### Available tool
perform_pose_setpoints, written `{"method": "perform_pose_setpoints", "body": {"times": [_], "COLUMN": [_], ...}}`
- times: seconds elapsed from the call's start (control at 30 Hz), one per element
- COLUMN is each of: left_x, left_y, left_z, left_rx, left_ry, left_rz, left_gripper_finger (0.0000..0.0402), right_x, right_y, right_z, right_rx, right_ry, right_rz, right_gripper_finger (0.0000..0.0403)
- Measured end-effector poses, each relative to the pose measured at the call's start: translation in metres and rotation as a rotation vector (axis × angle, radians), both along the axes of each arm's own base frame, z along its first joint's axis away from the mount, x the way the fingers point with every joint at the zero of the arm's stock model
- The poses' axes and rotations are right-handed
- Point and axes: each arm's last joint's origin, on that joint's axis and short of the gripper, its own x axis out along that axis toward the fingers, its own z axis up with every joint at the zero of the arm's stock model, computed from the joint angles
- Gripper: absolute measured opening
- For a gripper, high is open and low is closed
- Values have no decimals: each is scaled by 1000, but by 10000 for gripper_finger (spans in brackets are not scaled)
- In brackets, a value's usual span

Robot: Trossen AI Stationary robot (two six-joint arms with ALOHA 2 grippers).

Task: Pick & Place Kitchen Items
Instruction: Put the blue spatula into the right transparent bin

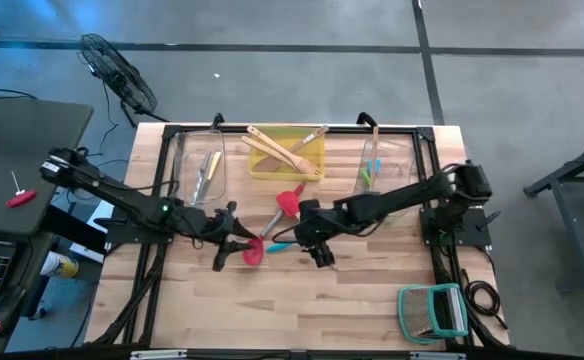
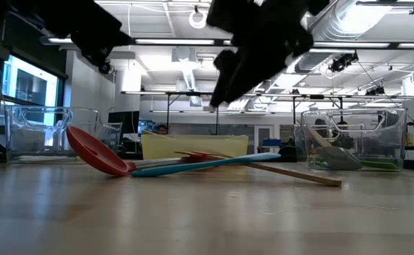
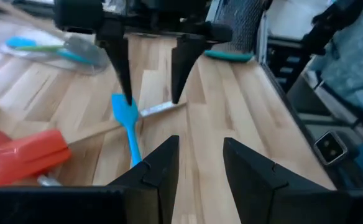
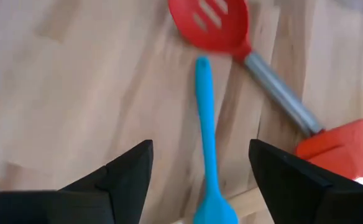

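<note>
We see teal-framed rack (image 1: 433, 311) at near right corner of bench (image 1: 302, 300). Mid-bench: our left end effector (image 1: 234, 243) open, empty, beside red slotted spoon (image 1: 253, 253). Right end effector (image 1: 318, 250) open, empty, above blue spatula (image 4: 207, 143). Spatula lies on bench just beside spoon, red spatula (image 1: 290, 201) behind. Far edge: clear bin (image 1: 200, 170) with knife, yellow tray (image 1: 287, 152) with wooden spoons (image 1: 284, 150), second clear bin (image 1: 380, 165) with utensils.
</note>
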Motion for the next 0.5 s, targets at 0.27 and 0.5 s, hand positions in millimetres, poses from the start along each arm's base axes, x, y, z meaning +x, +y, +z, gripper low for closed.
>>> {"method": "perform_pose_setpoints", "body": {"times": [0.27,0.5], "left_x": [11,11], "left_y": [-3,-2], "left_z": [-13,-12], "left_rx": [-35,-59], "left_ry": [44,36], "left_rz": [35,62], "left_gripper_finger": [122,122], "right_x": [11,11], "right_y": [-6,-8], "right_z": [-35,-38], "right_rx": [-50,-53], "right_ry": [83,99], "right_rz": [25,24], "right_gripper_finger": [240,239]}}
